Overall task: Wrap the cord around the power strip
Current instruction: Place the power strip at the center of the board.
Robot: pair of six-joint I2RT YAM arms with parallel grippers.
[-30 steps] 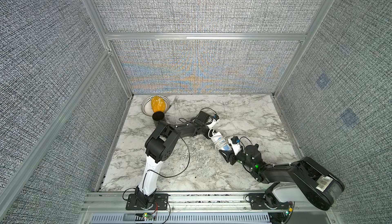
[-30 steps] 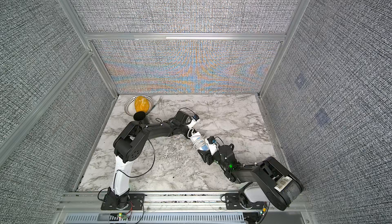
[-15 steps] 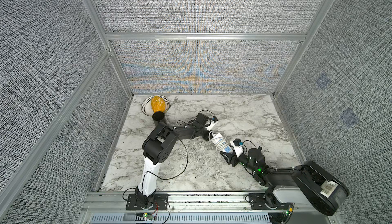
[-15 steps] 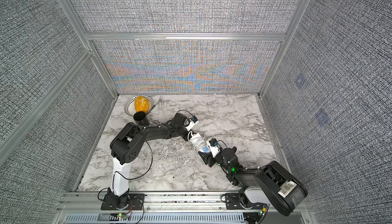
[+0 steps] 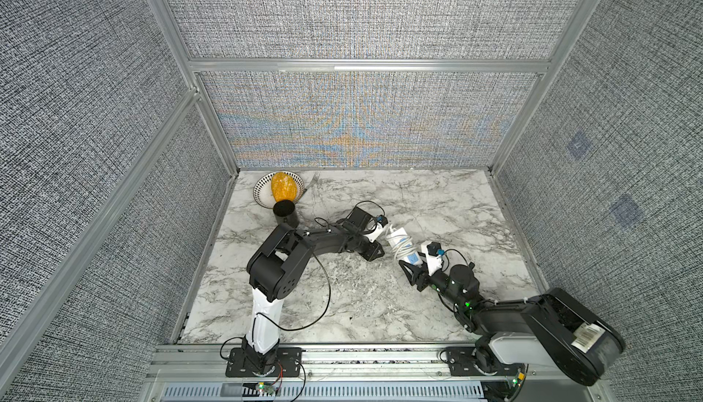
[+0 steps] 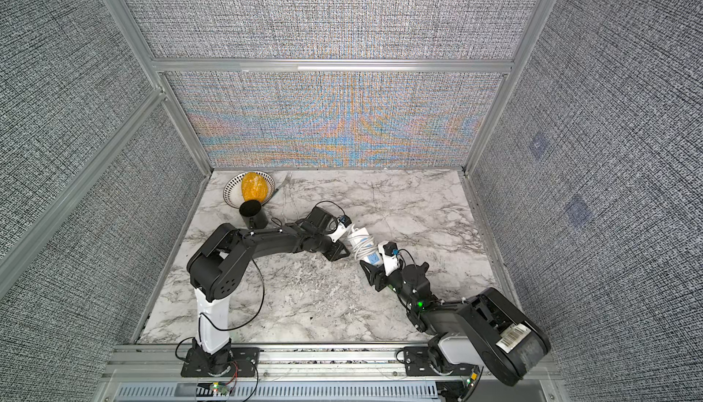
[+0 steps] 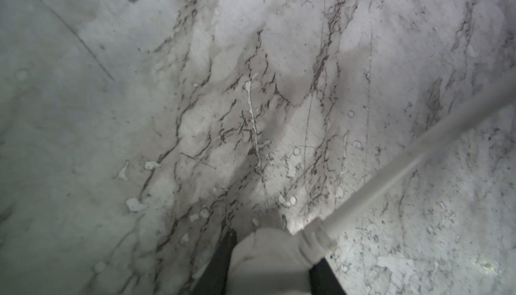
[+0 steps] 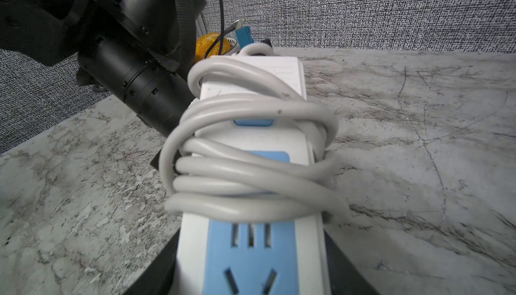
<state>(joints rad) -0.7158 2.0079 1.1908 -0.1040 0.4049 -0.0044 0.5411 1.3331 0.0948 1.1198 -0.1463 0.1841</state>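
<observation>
the cord point(image 8: 251, 168) lies in several loops around the middle of the power strip point(image 8: 251, 265), which the right end effector point(image 5: 414, 268) clamps by its socket end near the middle of the table point(image 5: 342, 305), steadying it for winding. the left end effector point(image 7: 270, 274) pinches the plug point(image 7: 265, 249), narrow-jawed, drawing the free stretch straight.

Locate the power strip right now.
Mid-table in a top view, the power strip has its near end clamped in the right gripper, cord coiled around it; the left gripper sits by its far end.
</observation>
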